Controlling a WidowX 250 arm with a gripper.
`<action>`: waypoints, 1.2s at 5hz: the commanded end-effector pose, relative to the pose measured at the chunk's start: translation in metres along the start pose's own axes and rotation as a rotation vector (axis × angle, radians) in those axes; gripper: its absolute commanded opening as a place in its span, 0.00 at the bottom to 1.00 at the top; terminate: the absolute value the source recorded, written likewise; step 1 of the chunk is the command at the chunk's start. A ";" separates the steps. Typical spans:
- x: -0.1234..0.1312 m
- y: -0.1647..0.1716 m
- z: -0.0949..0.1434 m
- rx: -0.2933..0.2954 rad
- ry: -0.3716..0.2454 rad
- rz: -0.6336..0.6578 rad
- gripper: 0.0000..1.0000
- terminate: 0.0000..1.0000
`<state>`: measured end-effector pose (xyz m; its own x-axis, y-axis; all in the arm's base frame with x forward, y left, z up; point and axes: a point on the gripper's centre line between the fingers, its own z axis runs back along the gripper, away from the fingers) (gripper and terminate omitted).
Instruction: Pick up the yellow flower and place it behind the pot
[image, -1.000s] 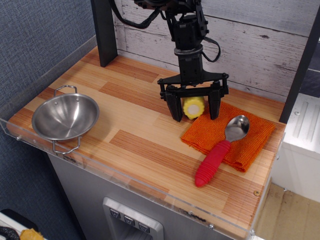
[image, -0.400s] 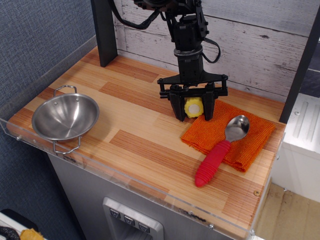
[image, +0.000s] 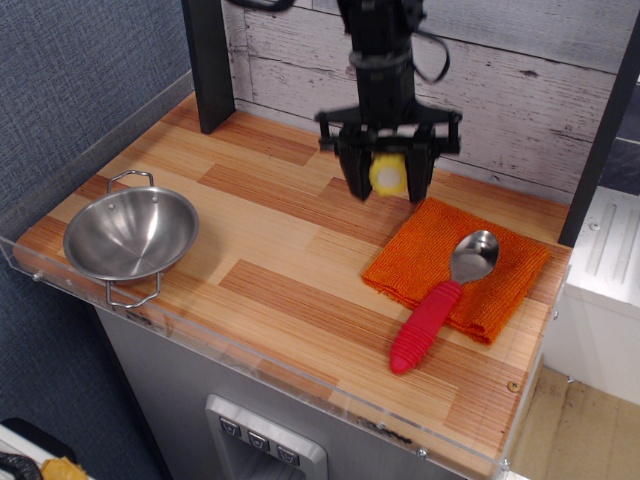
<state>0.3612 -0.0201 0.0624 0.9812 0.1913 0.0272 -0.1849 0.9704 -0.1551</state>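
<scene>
Wooden counter (image: 270, 250) fills my view; my tool (image: 389, 175) hangs above it, pinching the flower (image: 387, 175), whose husk end is hidden between the fingers. Arm top is cut off. Pot (image: 130, 235) sits well apart, front-left.

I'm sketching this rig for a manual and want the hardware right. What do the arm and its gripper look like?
The arm is a matte black column of stacked, blocky segments, with a black cable looping loose beside it on the right. It ends in a black gripper with a wide horizontal crossbar and two thick flat fingers hanging from it. No logos, labels or coloured markings are visible; the image is slightly blurred there.
</scene>
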 end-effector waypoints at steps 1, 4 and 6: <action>-0.001 -0.007 0.068 0.027 -0.163 -0.012 0.00 0.00; 0.029 0.085 0.088 0.075 -0.173 0.133 0.00 0.00; 0.045 0.112 0.052 0.079 -0.081 0.121 0.00 0.00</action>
<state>0.3823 0.1044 0.0756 0.9497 0.3123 0.0244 -0.3093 0.9471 -0.0854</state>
